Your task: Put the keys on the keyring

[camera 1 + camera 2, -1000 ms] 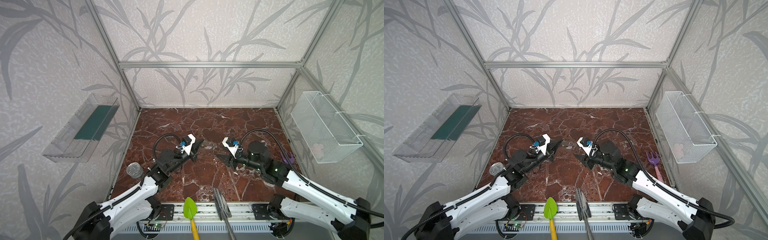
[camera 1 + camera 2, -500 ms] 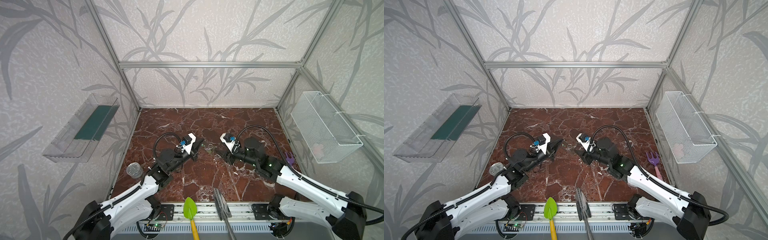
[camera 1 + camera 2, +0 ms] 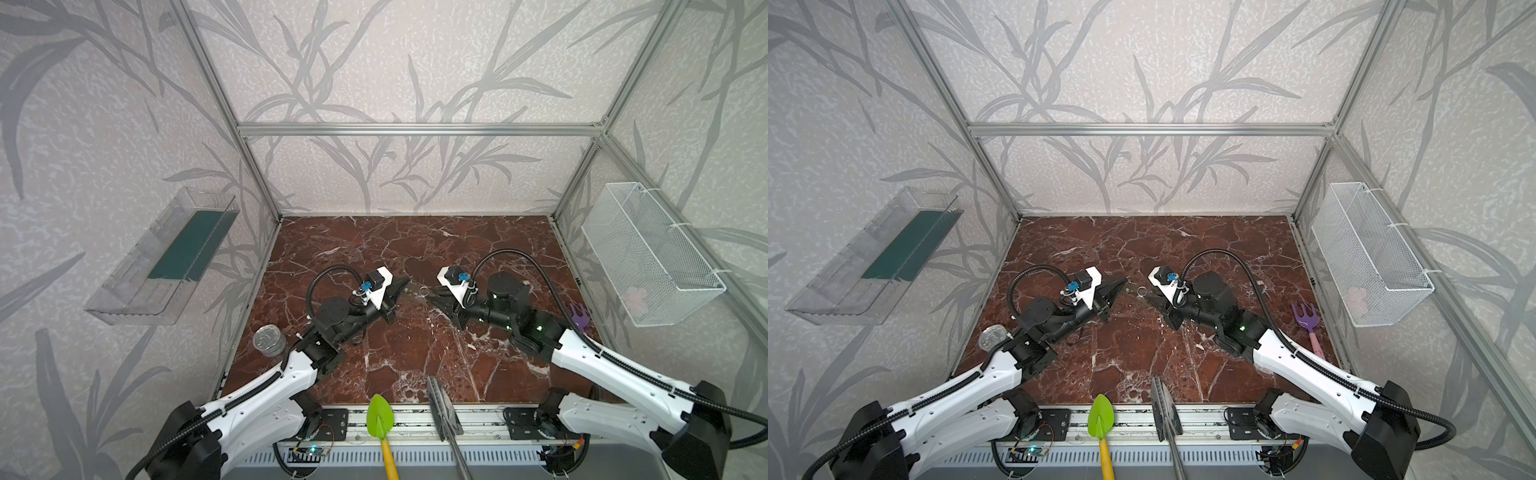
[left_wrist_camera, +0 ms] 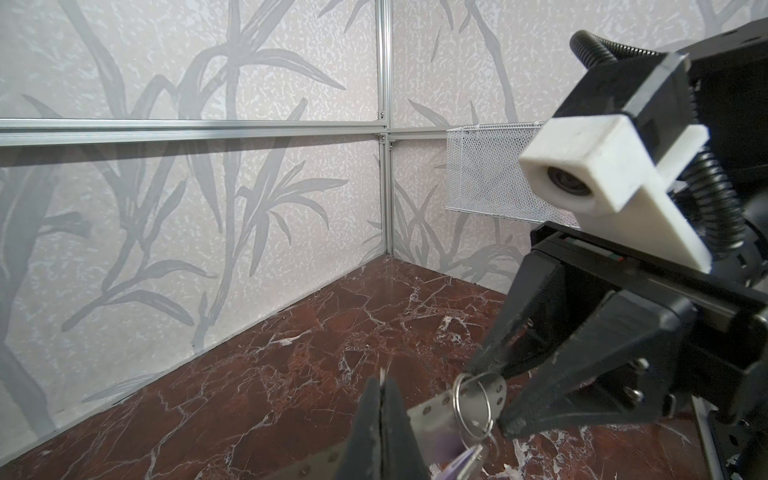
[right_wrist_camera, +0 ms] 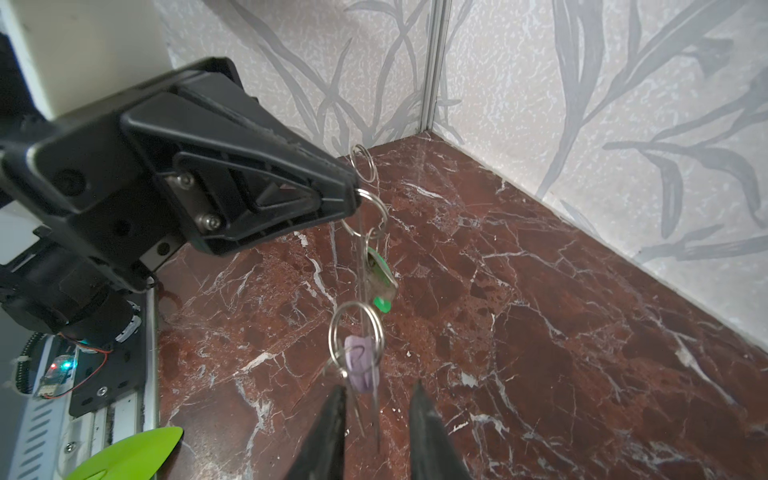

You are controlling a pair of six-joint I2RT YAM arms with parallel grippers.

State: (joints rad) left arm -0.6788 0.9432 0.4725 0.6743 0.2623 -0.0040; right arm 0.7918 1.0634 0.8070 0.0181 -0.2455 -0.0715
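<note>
My left gripper (image 4: 382,401) is shut on a thin metal ring at the flat grey-beige tag of the keyring (image 4: 432,415), held above the floor mid-table. Thin metal rings (image 4: 473,399) hang from the tag's end. In the right wrist view a green key (image 5: 380,278) and a lilac key (image 5: 361,368) dangle on those rings below the left gripper's tip (image 5: 353,199). My right gripper (image 5: 378,403) stands open, its fingers (image 5: 332,428) either side of the lilac key's blade and the lowest ring. In both top views the grippers meet tip to tip (image 3: 405,284) (image 3: 432,296) around the ring (image 3: 1142,291).
A silver tin can (image 3: 269,340) stands at the left edge. A green trowel (image 3: 380,419) and a grey tool (image 3: 442,411) lie on the front rail. A purple rake (image 3: 1306,320) lies at the right. A wire basket (image 3: 648,257) and clear shelf (image 3: 166,257) hang on the walls.
My right gripper has moved left and forward up to the hanging rings, and its jaws have narrowed around them. The left gripper has stayed put, still holding the ring.
</note>
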